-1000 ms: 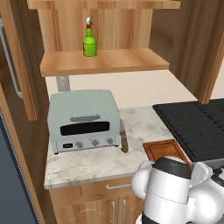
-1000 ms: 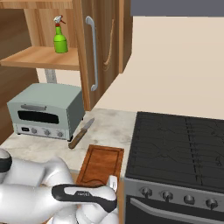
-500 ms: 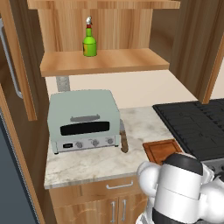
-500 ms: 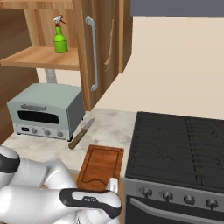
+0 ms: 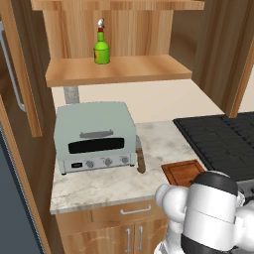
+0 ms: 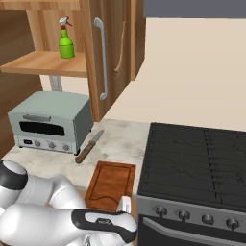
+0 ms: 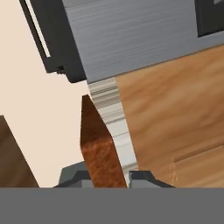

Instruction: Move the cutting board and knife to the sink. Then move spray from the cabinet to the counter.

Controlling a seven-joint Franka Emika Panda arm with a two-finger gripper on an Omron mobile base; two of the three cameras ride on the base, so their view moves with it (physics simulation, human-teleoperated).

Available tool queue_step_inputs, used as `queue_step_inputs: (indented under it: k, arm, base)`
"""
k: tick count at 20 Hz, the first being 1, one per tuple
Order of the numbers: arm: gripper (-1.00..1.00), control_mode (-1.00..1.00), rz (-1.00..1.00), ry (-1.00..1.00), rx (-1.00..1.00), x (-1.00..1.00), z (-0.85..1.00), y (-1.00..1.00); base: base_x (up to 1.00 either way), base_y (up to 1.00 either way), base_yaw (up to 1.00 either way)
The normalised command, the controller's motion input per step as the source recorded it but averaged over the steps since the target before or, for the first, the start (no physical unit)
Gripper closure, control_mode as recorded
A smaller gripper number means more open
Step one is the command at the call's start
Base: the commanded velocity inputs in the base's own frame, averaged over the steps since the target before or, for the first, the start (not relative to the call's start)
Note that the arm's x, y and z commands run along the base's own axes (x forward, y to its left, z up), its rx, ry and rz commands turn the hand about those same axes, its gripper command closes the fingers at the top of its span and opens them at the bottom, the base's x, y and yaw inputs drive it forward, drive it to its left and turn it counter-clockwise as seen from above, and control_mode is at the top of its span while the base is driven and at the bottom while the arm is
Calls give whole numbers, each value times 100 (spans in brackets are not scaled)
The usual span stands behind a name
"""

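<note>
The board (image 6: 111,185) is lying flat at the front of the counter (image 6: 53,163), its right side against the stove (image 6: 192,163), with its long axis running from the front edge back toward the wall. In the hand view its near end (image 7: 96,146) is sitting edge-on between the two fingertips of the gripper (image 7: 109,177), which is reaching in from the counter's front edge, so the board is stretching straight away from the hand. The jaws are standing narrow and look to be pinching that end, though I cannot tell for sure that both are touching it. The knife (image 6: 89,146) is lying just behind the board's left corner, beside the toaster oven (image 6: 50,120), angled blade-back. The spray (image 6: 66,38) is standing on the cabinet (image 6: 115,53) shelf above.
</note>
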Motion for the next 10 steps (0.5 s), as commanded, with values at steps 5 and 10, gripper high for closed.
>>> queue_step_inputs:
  k: [5,10]
  arm:
    - [100,-100,0,-1,0,0,16,-2]
    - [100,-100,0,-1,0,0,31,-1]
  base:
    - [0,0,0]
    - [0,0,0]
